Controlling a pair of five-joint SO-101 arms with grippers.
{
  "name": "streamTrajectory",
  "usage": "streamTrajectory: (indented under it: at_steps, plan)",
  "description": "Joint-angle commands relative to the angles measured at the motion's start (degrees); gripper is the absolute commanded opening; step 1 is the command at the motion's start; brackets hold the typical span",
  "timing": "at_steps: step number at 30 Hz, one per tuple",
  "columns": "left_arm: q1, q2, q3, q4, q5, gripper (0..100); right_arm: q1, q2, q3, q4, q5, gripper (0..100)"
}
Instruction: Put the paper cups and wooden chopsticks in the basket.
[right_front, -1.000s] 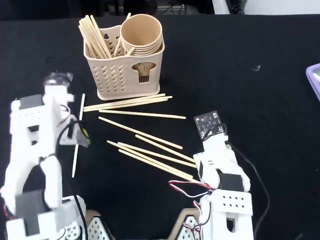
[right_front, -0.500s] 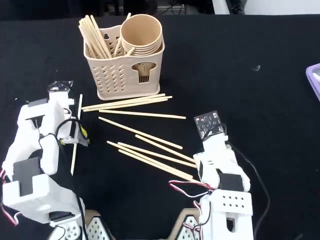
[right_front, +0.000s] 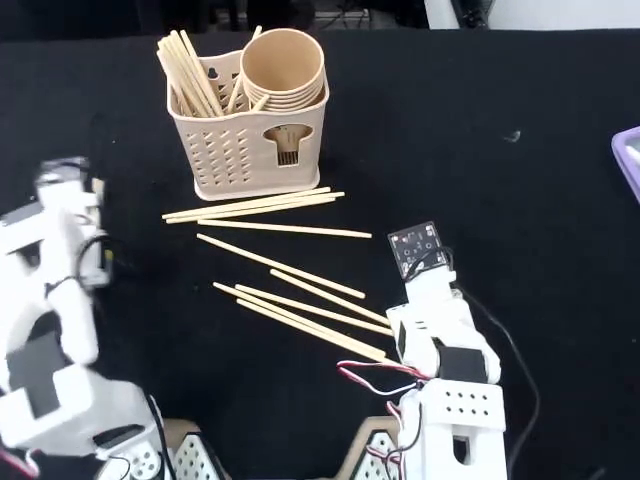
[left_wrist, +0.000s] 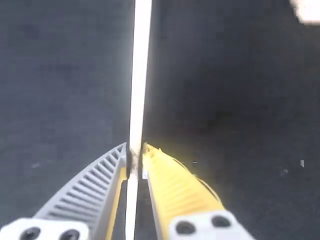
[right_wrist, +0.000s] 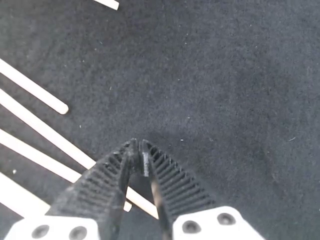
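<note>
Chopstick (left_wrist: 139, 75) still down at the table (right_front: 520, 250), pinched in left gripper (left_wrist: 134, 156).
Gripper has swung out left with it, next stop the middle of the table; the basket (right_front: 235, 160) holds cups (right_front: 283, 62). Loose sticks (right_front: 290, 229) remain. Right gripper (right_wrist: 136, 146) closed, empty.

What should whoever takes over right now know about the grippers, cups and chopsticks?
Left gripper: fingers shut on one chopstick, down at the table.
Right gripper: shut, empty, low beside the loose chopsticks.
Done: cup stack and a bundle of chopsticks stand in the basket.
Left: basket the held chopstick, then the loose ones lying in front of the basket.
</note>
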Motion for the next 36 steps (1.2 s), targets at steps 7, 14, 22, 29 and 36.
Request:
streamTrajectory:
  at_steps: [7, 14, 22, 29, 36]
  plan:
    - [1.01, -28.22, 5.93, 16.0, -32.0, 3, -0.09, -0.84, -0.22, -1.14, 0.53, 1.2]
    - [23.87, -43.96, 17.98, 23.03, -35.6, 3, 0.35, -0.84, -0.4, -1.14, 0.35, 1.2]
    - [51.38, -51.34, 28.0, 18.02, -32.62, 3, 0.44, -0.84, -0.57, -1.05, 0.09, 1.2]
    - [56.84, -42.73, 26.95, 8.09, -26.02, 11, 0.44, -0.84, -0.57, -1.14, 0.09, 1.2]
    - [54.11, -28.66, 20.7, 6.24, -21.45, 31, 0.44, -0.84, -0.57, -1.14, 0.09, 1.2]
